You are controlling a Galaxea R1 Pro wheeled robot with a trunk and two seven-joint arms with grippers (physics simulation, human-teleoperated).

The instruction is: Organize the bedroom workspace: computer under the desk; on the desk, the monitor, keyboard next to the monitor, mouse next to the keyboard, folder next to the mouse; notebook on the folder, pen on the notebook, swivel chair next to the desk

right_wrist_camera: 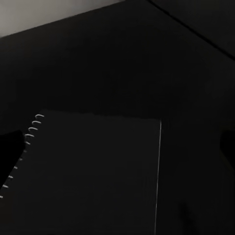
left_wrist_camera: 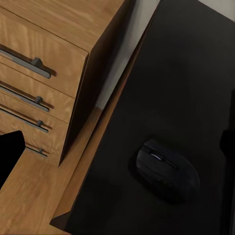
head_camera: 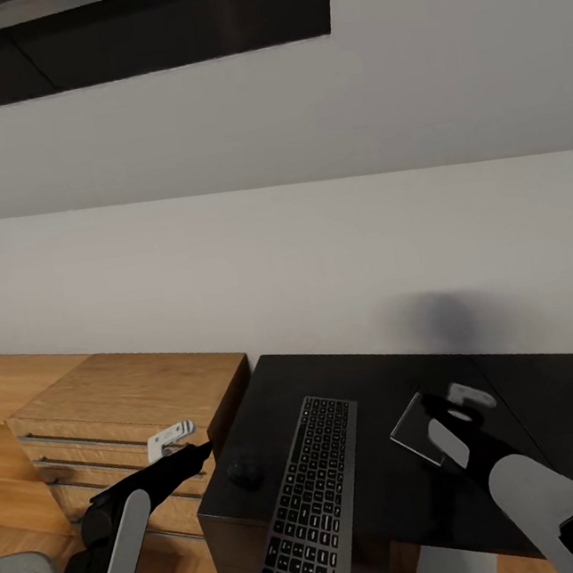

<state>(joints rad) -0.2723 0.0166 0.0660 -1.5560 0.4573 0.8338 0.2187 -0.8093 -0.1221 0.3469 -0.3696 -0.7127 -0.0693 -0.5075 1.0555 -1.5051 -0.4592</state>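
Keyboard (head_camera: pixel 310 512) on desk (head_camera: pixel 378 374), its near end overhanging the front edge; mouse (head_camera: pixel 245 471) just beside it near desk's left edge. Notebook (head_camera: pixel 421 431) w/ right gripper (head_camera: pixel 458 404), grip and jaw opening indiscernible. Left gripper (head_camera: pixel 175 439) beside mouse, opening likewise indiscernible. Risk: a nudge sends mouse off edge.

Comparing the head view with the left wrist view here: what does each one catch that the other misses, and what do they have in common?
Head view alone: the keyboard lying on the desk, a notebook to its right by the right gripper, the left gripper over the gap beside the desk, and the white wall.

Left wrist view alone: the grain and bar handles of the drawer fronts close up, and the mouse's scroll wheel.

Shared: the mouse on the black desk near its left edge, and the light wooden drawer unit beside it.
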